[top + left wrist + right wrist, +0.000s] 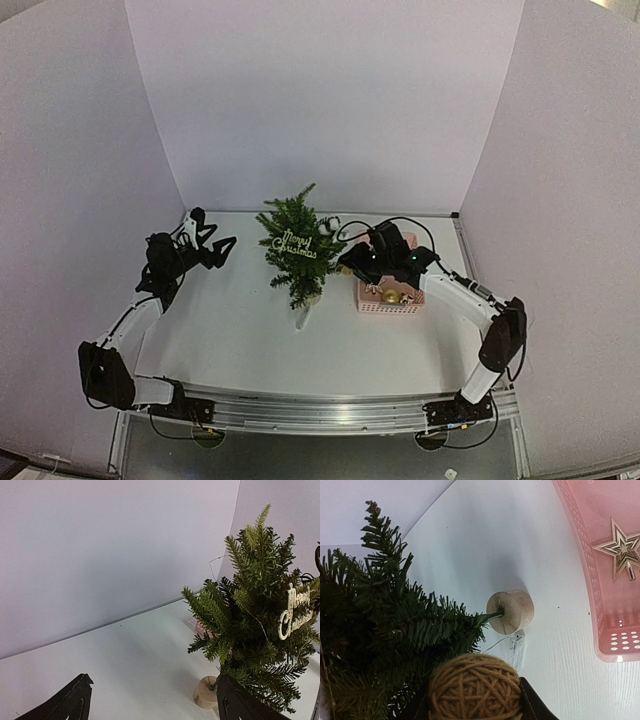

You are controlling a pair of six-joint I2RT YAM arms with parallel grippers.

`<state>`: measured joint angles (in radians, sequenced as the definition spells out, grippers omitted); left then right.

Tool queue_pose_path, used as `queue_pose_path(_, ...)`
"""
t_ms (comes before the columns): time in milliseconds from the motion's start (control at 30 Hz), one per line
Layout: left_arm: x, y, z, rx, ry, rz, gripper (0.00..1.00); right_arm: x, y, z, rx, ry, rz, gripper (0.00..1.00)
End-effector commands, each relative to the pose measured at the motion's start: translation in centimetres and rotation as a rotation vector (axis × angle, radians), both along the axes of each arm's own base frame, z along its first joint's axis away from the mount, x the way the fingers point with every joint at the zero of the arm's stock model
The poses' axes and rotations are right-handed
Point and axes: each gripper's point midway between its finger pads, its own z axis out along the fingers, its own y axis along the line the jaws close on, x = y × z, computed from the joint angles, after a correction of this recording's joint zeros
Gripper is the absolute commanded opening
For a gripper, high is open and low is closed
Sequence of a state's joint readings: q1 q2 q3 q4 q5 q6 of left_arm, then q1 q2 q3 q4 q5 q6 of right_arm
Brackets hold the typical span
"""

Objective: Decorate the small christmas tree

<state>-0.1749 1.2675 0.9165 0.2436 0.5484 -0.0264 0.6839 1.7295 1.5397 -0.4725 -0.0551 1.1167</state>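
The right gripper [477,705] pinches a twine ball [475,682] just beside the small christmas tree [297,250] — upright on the bench [230,335], about midway between its near and far edges — so hanging it seems in hand, needing a branch to lodge on; left gripper [212,248] spread.

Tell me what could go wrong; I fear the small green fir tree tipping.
Tipping: the small green fir tree stands on only a small round wooden base, and the open left gripper is apart from it, so a push from the brown twine ball in the right gripper may topple it. The ball could knock the glittery Merry Christmas sign off.
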Motion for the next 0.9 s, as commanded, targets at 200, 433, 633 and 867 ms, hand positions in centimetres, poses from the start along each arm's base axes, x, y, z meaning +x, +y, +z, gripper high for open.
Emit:
queue_pose_path(200, -0.6, 0.2, 3.3, -0.010, -0.084, -0.004, 0.87, 1.1, 0.5, 0.6, 0.002, -0.022, -0.027, 0.00)
queue_pose_path(433, -0.6, 0.2, 3.2, -0.011, -0.082, -0.003, 0.87, 0.9, 0.6, -0.2, -0.003, -0.004, -0.028, 0.00)
queue_pose_path(633, -0.5, 0.2, 3.0, -0.008, -0.078, -0.001, 0.87, 0.3, 0.3, -0.4, -0.011, 0.000, -0.041, 0.00)
queue_pose_path(867, -0.5, 0.2, 3.1, -0.008, -0.079, 0.000, 0.87, 0.0, 0.9, -0.8, -0.013, 0.013, -0.040, 0.00)
